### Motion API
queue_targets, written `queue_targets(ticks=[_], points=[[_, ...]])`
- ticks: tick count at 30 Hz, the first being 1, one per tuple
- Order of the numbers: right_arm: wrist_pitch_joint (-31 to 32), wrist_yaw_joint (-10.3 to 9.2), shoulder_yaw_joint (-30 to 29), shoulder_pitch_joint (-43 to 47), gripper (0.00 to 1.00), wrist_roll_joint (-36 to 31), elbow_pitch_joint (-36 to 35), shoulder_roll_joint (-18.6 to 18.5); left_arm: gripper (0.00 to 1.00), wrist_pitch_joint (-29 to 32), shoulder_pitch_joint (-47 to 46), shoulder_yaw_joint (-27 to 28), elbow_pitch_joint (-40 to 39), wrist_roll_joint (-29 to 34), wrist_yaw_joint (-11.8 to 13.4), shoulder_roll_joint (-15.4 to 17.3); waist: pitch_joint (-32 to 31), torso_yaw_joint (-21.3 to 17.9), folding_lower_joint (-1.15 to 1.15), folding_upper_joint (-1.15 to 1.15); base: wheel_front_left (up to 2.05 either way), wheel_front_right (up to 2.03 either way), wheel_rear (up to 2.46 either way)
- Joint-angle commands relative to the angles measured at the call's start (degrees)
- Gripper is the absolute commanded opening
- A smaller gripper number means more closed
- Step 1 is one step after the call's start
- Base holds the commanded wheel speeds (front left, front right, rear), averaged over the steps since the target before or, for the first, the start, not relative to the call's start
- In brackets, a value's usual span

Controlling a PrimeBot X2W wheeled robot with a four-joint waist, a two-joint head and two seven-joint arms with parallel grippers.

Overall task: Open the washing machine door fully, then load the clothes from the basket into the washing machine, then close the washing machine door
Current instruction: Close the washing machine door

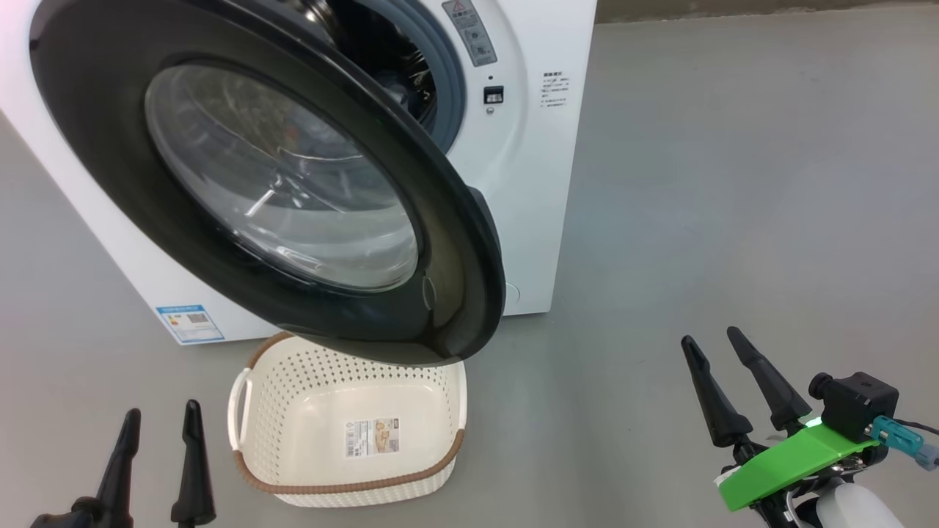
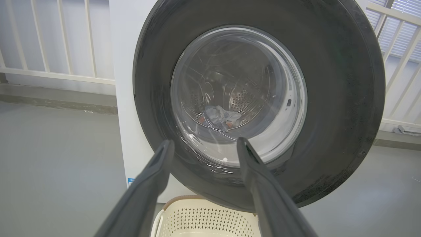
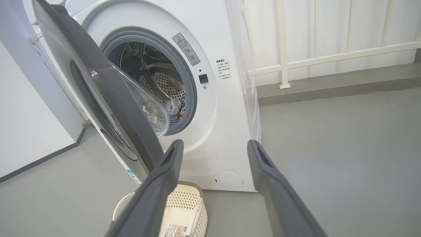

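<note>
While ajar, one door (image 1: 273,180), one basket (image 1: 308,387).

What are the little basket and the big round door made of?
The basket looks like moulded cream plastic, matte, with punched holes; its brown rim only imitates weaving. The washing machine door seems black plastic, judging by its soft sheen, around a clear bowl window, probably glass, showing reflections.

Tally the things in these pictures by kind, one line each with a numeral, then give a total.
washing machine: 1
washing machine door: 1
basket: 1
heap of clothes: 1
grippers: 2 (left gripper, right gripper)
Total: 6
</note>
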Motion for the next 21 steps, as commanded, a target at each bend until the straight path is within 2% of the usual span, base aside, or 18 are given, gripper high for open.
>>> queue_targets(ticks=[1, 2, 3, 4, 21], points=[[-0.27, 0.09, 1.01, -0.30, 0.81, -0.17, -1.66, -0.74, 1.00, -0.53, -1.71, 1.99, -1.61, 0.57, -0.39, 0.34, 0.05, 0.30, 0.00, 0.00, 0.00, 0.00, 0.00], [-0.27, 0.09, 1.03, -0.30, 0.49, -0.13, -1.73, -0.72, 1.00, -0.53, -1.74, 1.99, -1.62, 0.57, -0.41, 0.31, 0.08, 0.50, 0.00, 0.00, 0.00, 0.00, 0.00], [-0.27, 0.09, 1.14, -0.43, 0.31, 0.00, -1.93, -0.80, 1.00, -0.53, -1.79, 1.94, -1.64, 0.59, -0.44, 0.28, 0.19, 0.77, 0.00, 0.00, 0.00, 0.00, 0.00], [-0.27, 0.09, 1.17, -0.60, 0.00, 0.24, -2.28, -0.91, 1.00, -0.53, -1.91, 1.83, -1.66, 0.59, -0.45, 0.25, 0.34, 1.11, 0.00, 0.00, 0.00, 0.00, 0.00], [-0.27, 0.09, 1.05, -5.02, 0.00, 0.23, -9.59, -2.75, 1.00, -0.53, -2.15, 1.41, -1.82, 0.26, -0.58, -0.11, 0.28, 6.69, 0.00, 0.00, 0.00, 0.00, 0.00]])
